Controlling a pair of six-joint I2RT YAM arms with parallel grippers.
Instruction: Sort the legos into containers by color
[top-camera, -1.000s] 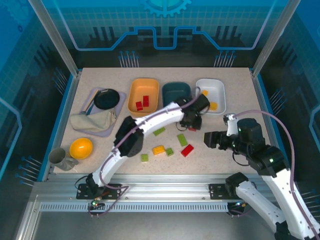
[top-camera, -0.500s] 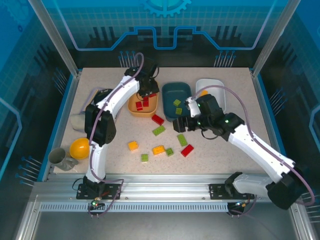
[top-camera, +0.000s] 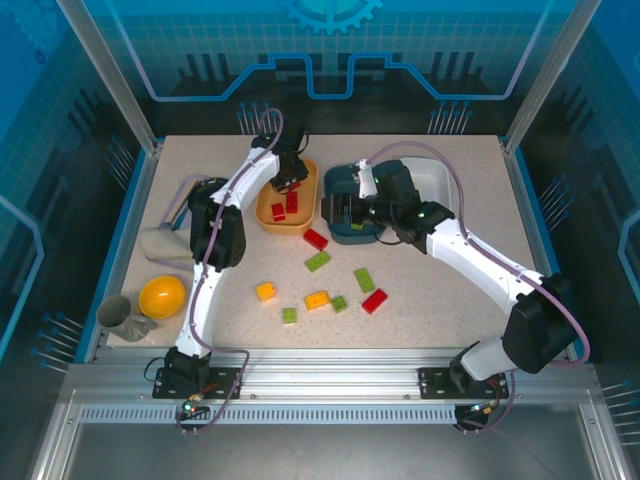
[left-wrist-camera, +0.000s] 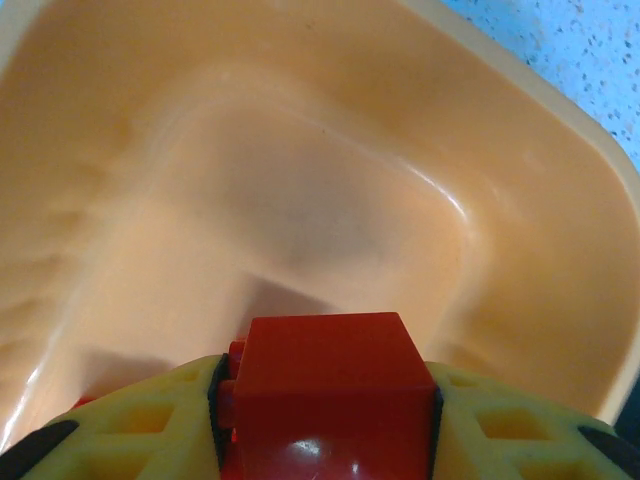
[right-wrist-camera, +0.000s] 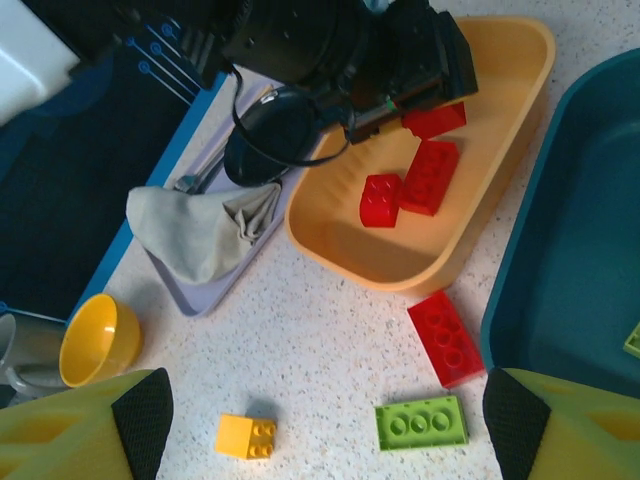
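My left gripper (top-camera: 292, 184) hangs over the orange tub (top-camera: 268, 205), shut on a red brick (left-wrist-camera: 325, 385) above the tub's floor (left-wrist-camera: 300, 180). Two more red bricks (right-wrist-camera: 430, 175) (right-wrist-camera: 380, 200) lie in that tub. Over the near-left part of the dark teal tub (top-camera: 350, 237) my right gripper (top-camera: 345, 212) stands wide open and holds nothing. Below it on the table are a red brick (right-wrist-camera: 447, 337), a green brick (right-wrist-camera: 421, 422) and a yellow brick (right-wrist-camera: 246, 436). Several other legos (top-camera: 364, 279) are scattered nearer the front. My right arm crosses part of the white tub (top-camera: 437, 185).
A lavender tray (top-camera: 178, 200) at the left holds a grey cloth (right-wrist-camera: 195, 225) and a black plate (right-wrist-camera: 270, 150). A yellow bowl (top-camera: 162, 296) and a grey mug (top-camera: 118, 314) stand at the front left. A green piece (right-wrist-camera: 633, 340) lies in the teal tub.
The left arm swung from the table's middle to the orange tub and stays there. The right arm came in from the right and has moved up-left over the teal tub.
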